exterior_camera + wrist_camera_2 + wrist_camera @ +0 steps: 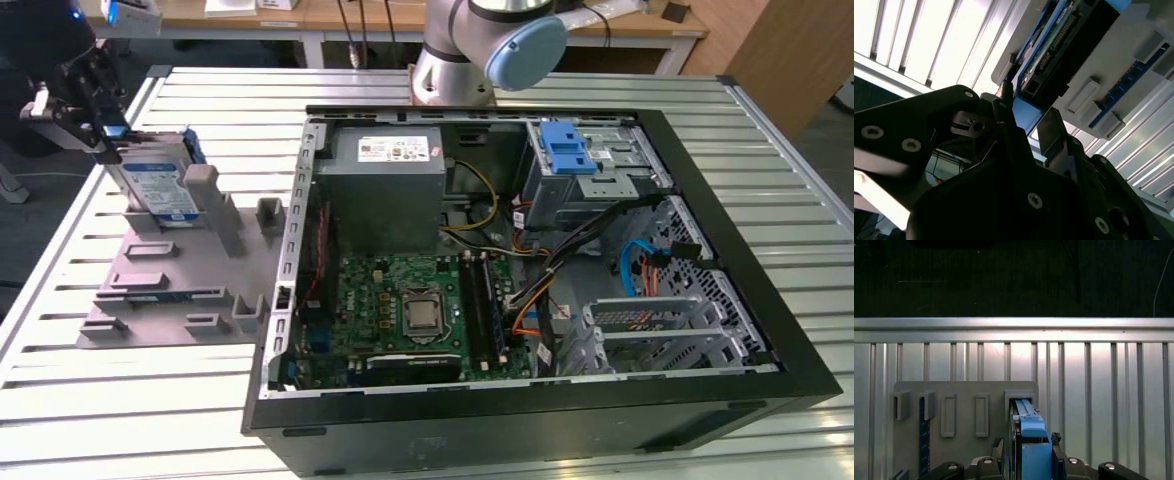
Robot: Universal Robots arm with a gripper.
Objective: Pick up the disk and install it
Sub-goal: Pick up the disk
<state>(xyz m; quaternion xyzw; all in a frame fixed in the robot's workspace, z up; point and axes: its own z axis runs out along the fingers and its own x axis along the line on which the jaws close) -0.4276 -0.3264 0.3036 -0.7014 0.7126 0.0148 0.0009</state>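
- The disk (163,190) stands upright on edge in a slot of the grey holder (147,270), on the slatted metal surface (134,420).
- The claw (110,145) sits over the disk's upper edge. In the first wrist view the blue-framed edge (1026,412) runs into the claw (1028,442).
- The claw is part open, not clenched on the disk.
- The open computer case (534,425) lies on the exterior view's right of the holder. Bare holder lies between its side wall and the disk.
- The grey cage with a blue latch (581,165) sits in the case's far corner, well apart from the disk.
- In the first wrist view the surface's edge rail (1014,324) runs beyond the holder (961,390).
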